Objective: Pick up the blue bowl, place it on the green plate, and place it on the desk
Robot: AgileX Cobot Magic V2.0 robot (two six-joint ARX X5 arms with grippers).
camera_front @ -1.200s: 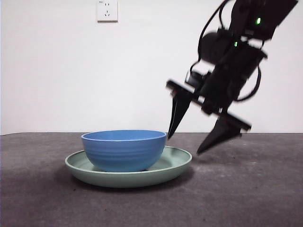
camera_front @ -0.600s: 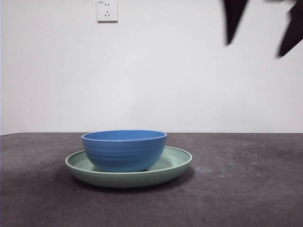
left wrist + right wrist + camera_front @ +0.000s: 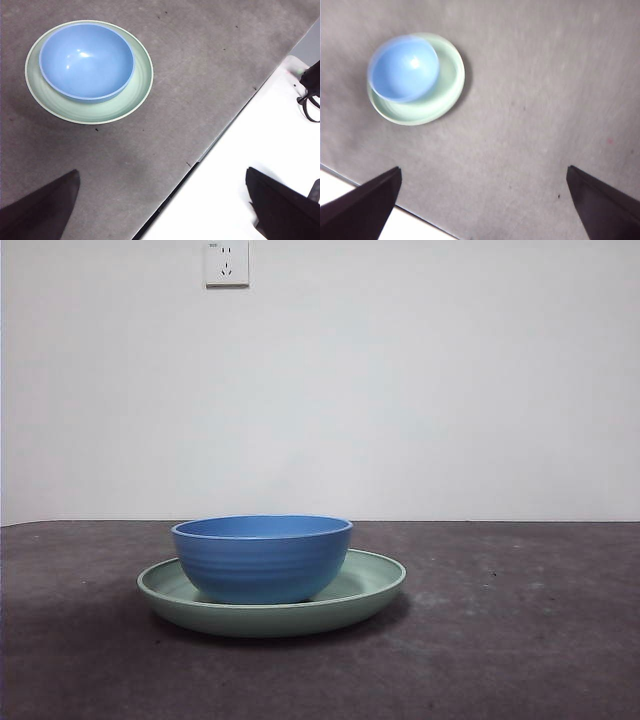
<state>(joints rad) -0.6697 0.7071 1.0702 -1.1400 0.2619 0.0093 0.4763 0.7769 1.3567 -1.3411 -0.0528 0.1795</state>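
Bowl (image 3: 262, 558): you see it upright on the plate (image 3: 372, 582), set off-centre.
Plate: flat on the desk (image 3: 520, 640).
Left gripper (image 3: 162, 205): high above the desk edge, jaws wide, empty.
Right gripper (image 3: 485, 202): high above the desk, jaws wide, empty; bowl toward 11 o'clock from it.

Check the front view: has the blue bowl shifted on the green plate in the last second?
No. The blue bowl sits at the same spot on the green plate, still below the wall socket.

A white wall socket (image 3: 227, 262) sits on the white wall (image 3: 420, 380).
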